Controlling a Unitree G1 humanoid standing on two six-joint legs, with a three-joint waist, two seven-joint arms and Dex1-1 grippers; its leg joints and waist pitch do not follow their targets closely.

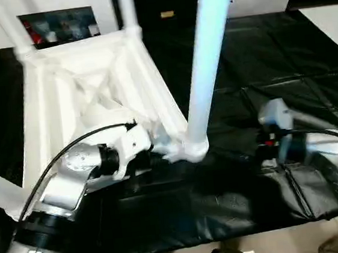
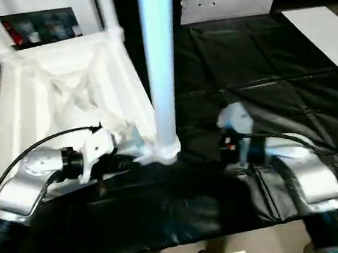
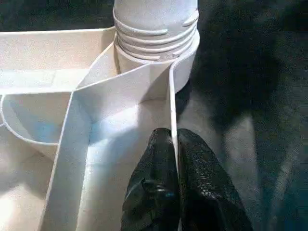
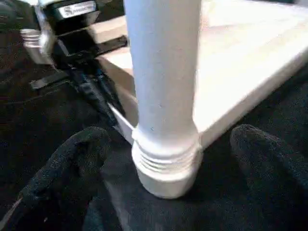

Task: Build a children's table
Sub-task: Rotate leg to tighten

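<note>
Robot lab or test workshop | tabletop (image 1: 259, 62) draped in creased black sheet | pale tiled floor (image 1: 278, 245) at lower edge | shelf of small items (image 1: 56, 26) upper left

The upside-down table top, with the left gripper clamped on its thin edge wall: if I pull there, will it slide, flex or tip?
Likely to slide: the table top looks like light hollow plastic on a smooth black sheet. The thin wall pinched by the left gripper may flex. The upright legs could make it tippy.
</note>
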